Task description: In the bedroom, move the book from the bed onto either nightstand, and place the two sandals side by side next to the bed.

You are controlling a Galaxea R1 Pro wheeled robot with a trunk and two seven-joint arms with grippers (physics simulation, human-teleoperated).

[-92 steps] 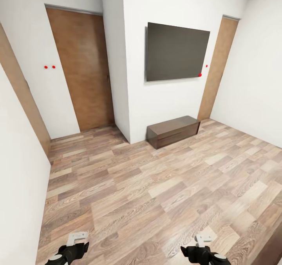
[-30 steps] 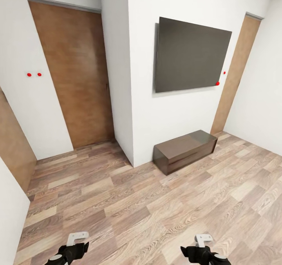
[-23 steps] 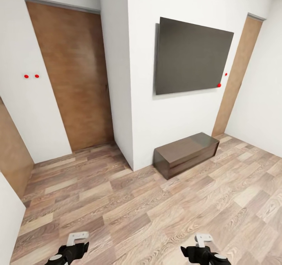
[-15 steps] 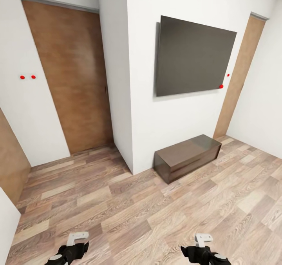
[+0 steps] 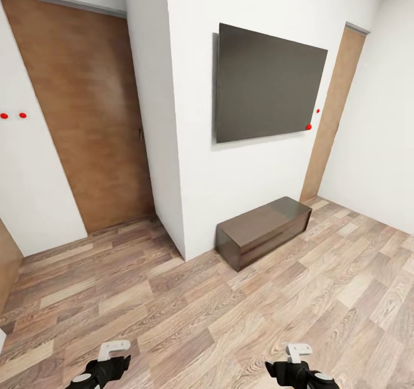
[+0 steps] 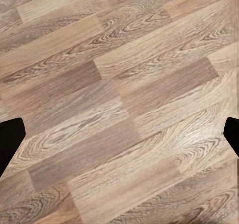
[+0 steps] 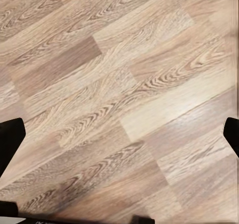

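Observation:
The book, the bed, the nightstand and the two sandals are out of view. My left gripper [image 5: 104,367] and right gripper [image 5: 296,369] hang low at the near edge of the head view, above bare wood floor. In the left wrist view the left gripper [image 6: 119,139] is open, its dark fingertips [image 6: 7,142] far apart with only floor planks between them. The right gripper [image 7: 119,137] is likewise open over the floor, holding nothing.
A long low dark brown cabinet [image 5: 263,232] stands against a white wall under a wall-mounted black screen [image 5: 267,87]. A jutting wall corner [image 5: 172,164] separates it from a brown door [image 5: 86,118]. Another brown door [image 5: 333,113] is at the far right. Wood floor [image 5: 201,320] lies ahead.
The whole view has shifted: the wall, screen and cabinet loom nearer and have slid slightly left, so the camera moved. Both grippers keep the same pose, open.

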